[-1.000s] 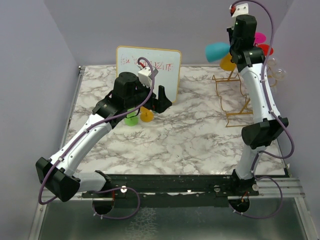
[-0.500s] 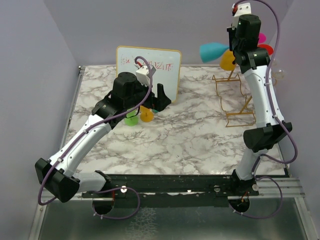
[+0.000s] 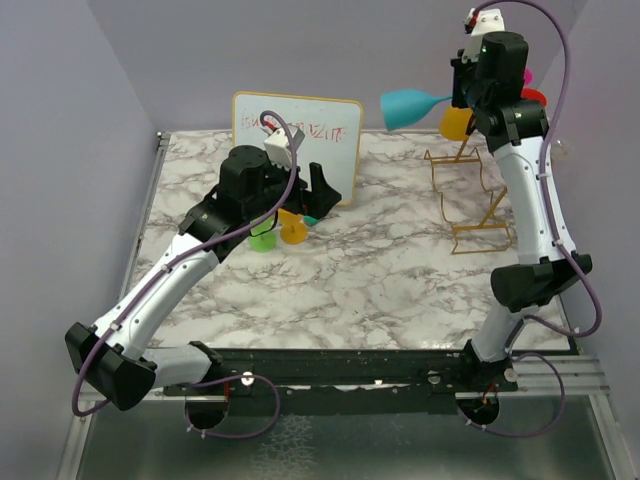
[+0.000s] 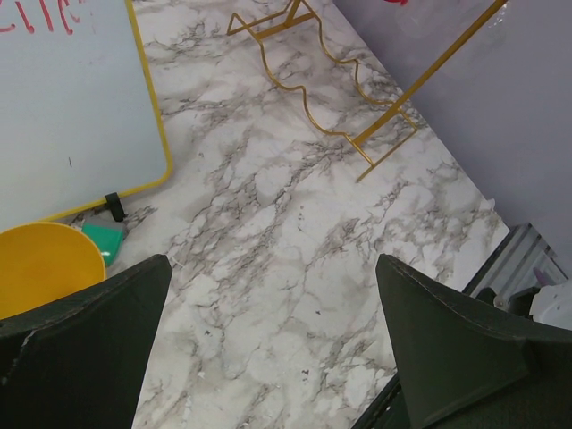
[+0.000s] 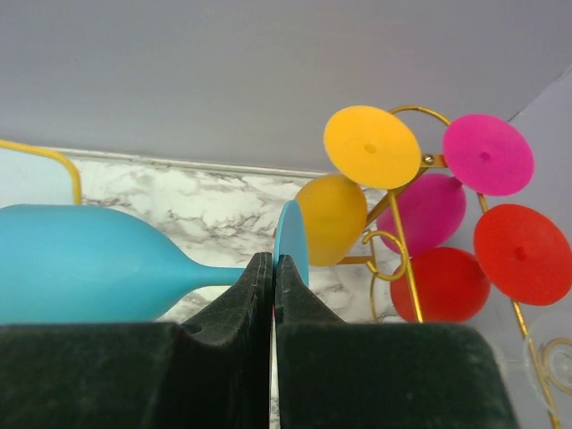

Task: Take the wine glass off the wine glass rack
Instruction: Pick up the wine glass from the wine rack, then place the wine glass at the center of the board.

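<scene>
A blue wine glass (image 3: 408, 106) (image 5: 89, 264) lies sideways in the air, left of the gold wine glass rack (image 3: 470, 195) (image 5: 402, 241). My right gripper (image 3: 462, 95) (image 5: 273, 268) is shut on its stem, just behind the blue foot, with the bowl pointing left. Yellow (image 5: 335, 219), pink (image 5: 424, 214) and red (image 5: 447, 286) glasses hang on the rack. My left gripper (image 3: 318, 195) (image 4: 273, 264) stands open over bare marble in front of the whiteboard, holding nothing.
A yellow-framed whiteboard (image 3: 297, 135) (image 4: 71, 107) stands at the back left. A yellow cup (image 3: 293, 233) (image 4: 45, 264) and a green cup (image 3: 262, 240) sit under the left arm. A clear glass (image 3: 562, 150) hangs at the rack's right side. Purple walls close in the table.
My right gripper has carried the blue glass further left and slightly up, away from the rack. The left arm has shifted a little to the left.
</scene>
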You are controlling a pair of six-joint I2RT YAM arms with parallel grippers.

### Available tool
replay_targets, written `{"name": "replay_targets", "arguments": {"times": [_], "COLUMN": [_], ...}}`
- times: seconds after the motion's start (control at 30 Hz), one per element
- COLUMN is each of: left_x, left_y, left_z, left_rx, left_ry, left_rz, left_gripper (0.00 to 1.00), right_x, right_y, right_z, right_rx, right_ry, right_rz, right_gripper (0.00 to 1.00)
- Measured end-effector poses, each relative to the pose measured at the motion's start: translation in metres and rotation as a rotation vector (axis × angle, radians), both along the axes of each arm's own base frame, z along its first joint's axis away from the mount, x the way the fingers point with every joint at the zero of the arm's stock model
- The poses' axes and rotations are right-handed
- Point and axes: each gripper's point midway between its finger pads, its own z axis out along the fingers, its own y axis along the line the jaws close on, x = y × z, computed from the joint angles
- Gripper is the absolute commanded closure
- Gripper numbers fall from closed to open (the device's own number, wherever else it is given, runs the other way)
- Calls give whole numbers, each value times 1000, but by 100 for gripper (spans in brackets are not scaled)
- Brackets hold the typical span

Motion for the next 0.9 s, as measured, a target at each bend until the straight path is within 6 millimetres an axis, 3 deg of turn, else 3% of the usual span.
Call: {"name": "replay_targets", "arguments": {"times": [0.4,0.53,0.7,0.9], "left_x": [2,1,0,-6], "left_y": [3,4,2,-7], "left_z": [3,11,26,32], "left_rx": [-22,-44,-89,-128], "left_ry": [-6,-28,-65,-76], "left_rz": [30,33,26,-31], "left_gripper": [1,1,1,1], "right_x": [-23,-36,-67,-92], "right_y": [36,55,84,108], "right_z": [-23,-53,-103,-129], "right_rx": [170,261,432,607], "right_ry": [78,157,296,369], "right_rz": [152,226,319,387], "right_gripper": [99,99,99,99]}}
